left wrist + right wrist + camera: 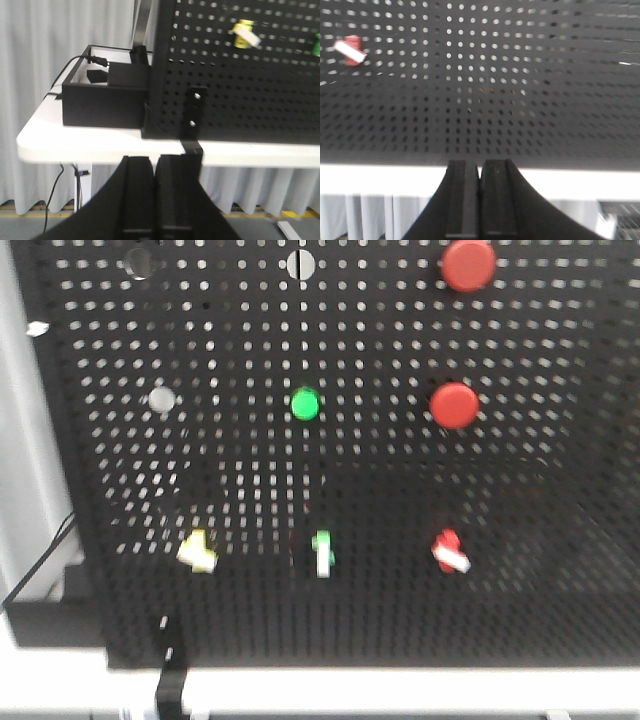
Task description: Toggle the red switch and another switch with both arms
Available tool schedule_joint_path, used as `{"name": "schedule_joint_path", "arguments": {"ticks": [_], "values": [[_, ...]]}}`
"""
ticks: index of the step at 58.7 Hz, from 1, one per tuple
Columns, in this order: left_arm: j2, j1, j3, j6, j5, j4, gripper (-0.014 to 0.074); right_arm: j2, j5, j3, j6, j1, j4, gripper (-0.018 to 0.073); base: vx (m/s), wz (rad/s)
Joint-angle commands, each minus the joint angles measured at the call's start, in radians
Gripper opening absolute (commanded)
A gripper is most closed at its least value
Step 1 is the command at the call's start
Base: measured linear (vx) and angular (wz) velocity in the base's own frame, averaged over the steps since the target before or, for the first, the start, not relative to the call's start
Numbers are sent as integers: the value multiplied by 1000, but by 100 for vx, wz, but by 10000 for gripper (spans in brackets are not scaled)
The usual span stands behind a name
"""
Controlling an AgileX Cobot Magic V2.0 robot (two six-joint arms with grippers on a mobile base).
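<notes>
The red switch (449, 551) with its white lever sits low on the right of the black pegboard (380, 470); in the right wrist view the red switch (351, 50) is far up and left of my right gripper (480, 167), which is shut and empty below the board. The pale yellow switch (198, 552) sits low on the left; in the left wrist view the yellow switch (244, 34) is up and right of my left gripper (154, 162), shut and empty below the table edge. Neither gripper shows in the front view.
A white toggle on a green base (322, 553) stands between the two switches. Two big red push buttons (455, 405) and a green button (305, 403) sit higher. A black box (102, 95) with cables rests left of the board on the white table (60, 147).
</notes>
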Motion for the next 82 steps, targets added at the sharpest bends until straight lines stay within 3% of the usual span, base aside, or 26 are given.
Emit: {"name": "schedule_joint_path", "arguments": {"ticks": [1,54,67,75,82], "values": [[-10,2,18,-10,-90,-9,3,-10,-80,5,-9,-7,-9,-6,39,3],[-10,2,18,-10,-90,-9,3,-10,-82,5,-7,-7,-8,-6,15,1],[-10,2,17,-8,-93,-9,3,-10,-214,5,-13,-7,-6,-6,0,0],[-10,2,6,-10,-187,-9,3,-10,-345,-12,29,-4,-6,-6,0,0],[-10,2,-18,-10,-278,-9,3,-10,-238,-127,89,-4,-6,-6,0,0]]}}
